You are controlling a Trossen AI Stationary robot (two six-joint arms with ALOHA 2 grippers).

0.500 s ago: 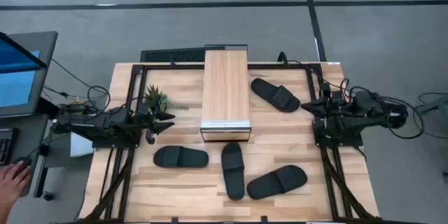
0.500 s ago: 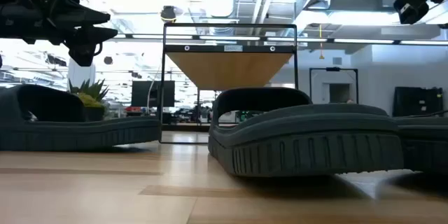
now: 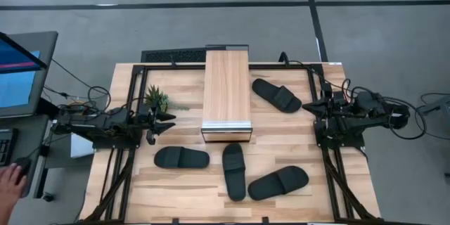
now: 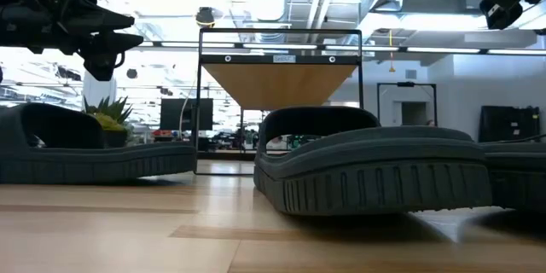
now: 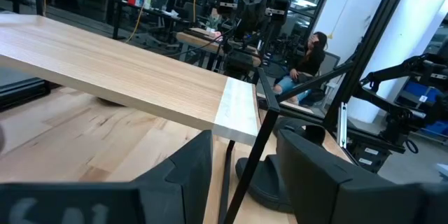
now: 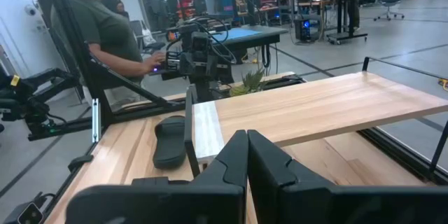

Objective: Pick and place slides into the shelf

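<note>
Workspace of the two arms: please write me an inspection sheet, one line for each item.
Surface: wooden table, with a black frame along its sides.
Job's things: four slides, all on the table, none in the shelf: one right of it, three in front.
Clutter: small plant left of the shelf.
Grippers: left gripper open, right gripper shut, both empty, at the table's sides.
Cables: loose wires behind both arms, off the table.
Surroundings: monitor and a person's hand at left; seated people in the wrist views.
</note>
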